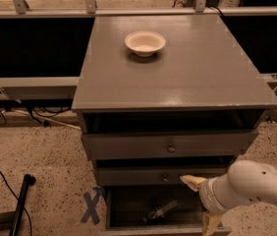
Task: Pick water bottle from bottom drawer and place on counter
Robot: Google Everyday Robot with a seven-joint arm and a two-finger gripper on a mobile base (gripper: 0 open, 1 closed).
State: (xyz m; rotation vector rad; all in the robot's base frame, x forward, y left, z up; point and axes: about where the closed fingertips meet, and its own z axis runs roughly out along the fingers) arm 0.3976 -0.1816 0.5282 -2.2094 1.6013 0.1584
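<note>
The water bottle (161, 210) lies on its side in the dark inside of the open bottom drawer (128, 228), at the foot of the cabinet. My gripper (201, 202) hangs over the drawer's right part, just right of the bottle and not touching it. Its two cream fingers (192, 182) stand wide apart, open and empty. The white arm comes in from the right. The grey counter (187, 73) tops the cabinet, above the gripper.
A cream bowl (145, 42) sits on the counter toward the back. Two shallower drawers with round knobs (171, 147) are above the bottom one. A blue X mark (92, 206) and a black pole (19, 205) are on the speckled floor at left.
</note>
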